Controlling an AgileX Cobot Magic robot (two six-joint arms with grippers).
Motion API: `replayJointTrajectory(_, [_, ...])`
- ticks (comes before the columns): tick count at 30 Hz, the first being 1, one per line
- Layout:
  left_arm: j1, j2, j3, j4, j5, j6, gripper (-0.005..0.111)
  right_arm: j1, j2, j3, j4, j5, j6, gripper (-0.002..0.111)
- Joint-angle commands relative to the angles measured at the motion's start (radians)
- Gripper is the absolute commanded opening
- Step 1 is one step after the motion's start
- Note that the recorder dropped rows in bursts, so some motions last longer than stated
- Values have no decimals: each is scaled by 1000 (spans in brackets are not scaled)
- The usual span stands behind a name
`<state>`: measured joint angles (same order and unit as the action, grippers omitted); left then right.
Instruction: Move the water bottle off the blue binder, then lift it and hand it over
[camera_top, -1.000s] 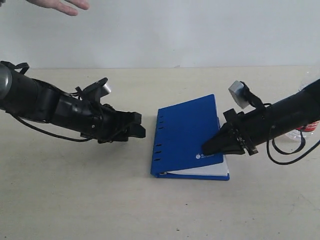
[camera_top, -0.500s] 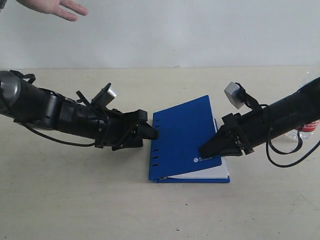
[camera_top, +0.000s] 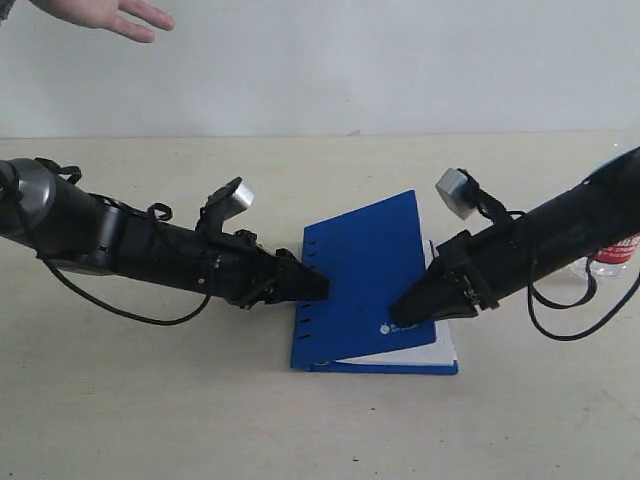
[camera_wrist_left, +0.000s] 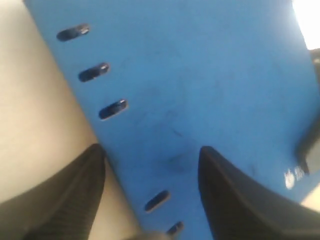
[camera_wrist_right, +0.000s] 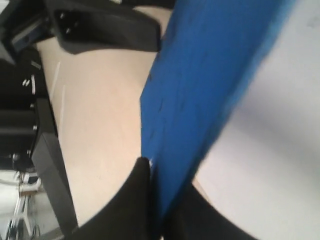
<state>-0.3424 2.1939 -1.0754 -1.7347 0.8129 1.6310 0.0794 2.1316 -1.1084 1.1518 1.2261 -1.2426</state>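
Note:
The blue binder (camera_top: 360, 270) lies mid-table with its cover raised off the white pages (camera_top: 400, 352). My right gripper (camera_top: 400, 312) is shut on the cover's free edge near the white logo; the right wrist view shows both fingers pinching the blue cover (camera_wrist_right: 210, 75) at the gripper (camera_wrist_right: 165, 185). At the slotted spine edge my left gripper (camera_top: 315, 285) is open. In the left wrist view (camera_wrist_left: 150, 150) one finger is over the table and the other over the binder (camera_wrist_left: 200, 75). The water bottle (camera_top: 620, 250) is on the table at the far right, mostly hidden behind my right arm.
A person's open hand (camera_top: 105, 14) hovers at the top left above the far table edge. Cables hang from both arms onto the beige table (camera_top: 150, 400). A white wall closes the back.
My left gripper has advanced right until its open fingers reach the binder's spine edge. My right gripper has drawn the cover leftward and the binder has shifted slightly left.

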Motion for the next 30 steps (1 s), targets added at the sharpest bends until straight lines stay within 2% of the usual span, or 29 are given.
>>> replayJointTrajectory(1, [-7, 7, 5, -10, 232, 71, 53, 128, -7, 6, -57, -5, -34, 0])
replayJointTrajectory(6, [-7, 7, 5, -10, 408, 93, 53, 171, -7, 6, -71, -5, -30, 0])
replayJointTrajectory(13, [-7, -22, 5, -10, 408, 81, 52, 169, -7, 6, -167, -9, 60, 0])
replayJointTrajectory(20, [-7, -64, 5, -10, 408, 64, 52, 169, -7, 6, -208, -148, 148, 0])
replayJointTrajectory(27, [-10, -122, 5, 30, 408, 21, 52, 169, -5, 6, -262, -201, 153, 0])
replayJointTrajectory(30, [-47, -133, 5, 36, 408, 19, 48, 171, -5, 6, -260, -198, 100, 0])
